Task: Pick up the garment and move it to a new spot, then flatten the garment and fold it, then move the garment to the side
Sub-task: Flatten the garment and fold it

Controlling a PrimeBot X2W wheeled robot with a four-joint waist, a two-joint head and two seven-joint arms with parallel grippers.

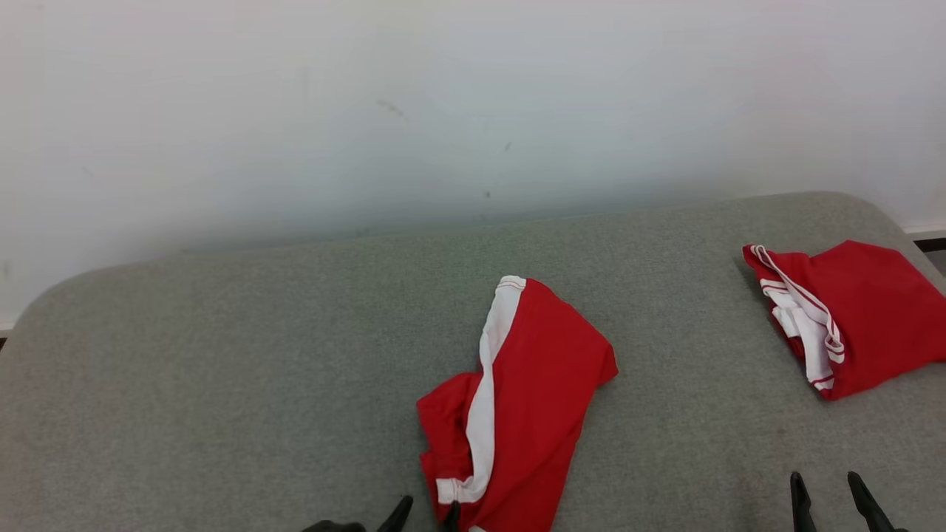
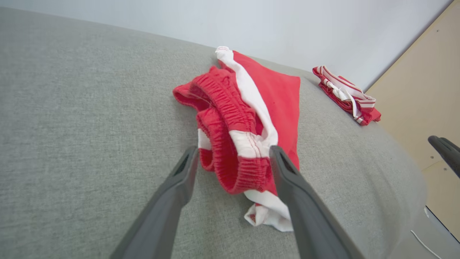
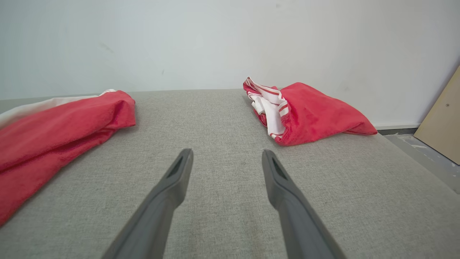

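A crumpled red garment [image 1: 532,384] with a white side stripe and an elastic waistband lies in the middle of the grey padded surface [image 1: 222,369]. My left gripper [image 1: 427,510] is at its near end. In the left wrist view the left gripper [image 2: 233,151] is open, its fingers standing either side of the waistband of the garment [image 2: 280,93], which rests on the surface. My right gripper [image 1: 825,480] is open over bare surface to the right. In the right wrist view the right gripper [image 3: 227,153] holds nothing, with the garment [image 3: 54,133] off to its left.
A second red and white garment [image 1: 857,318] lies bunched near the far right edge of the surface, also in the right wrist view [image 3: 309,111]. A white wall runs behind the surface. A wooden board [image 3: 442,122] leans beyond the right end.
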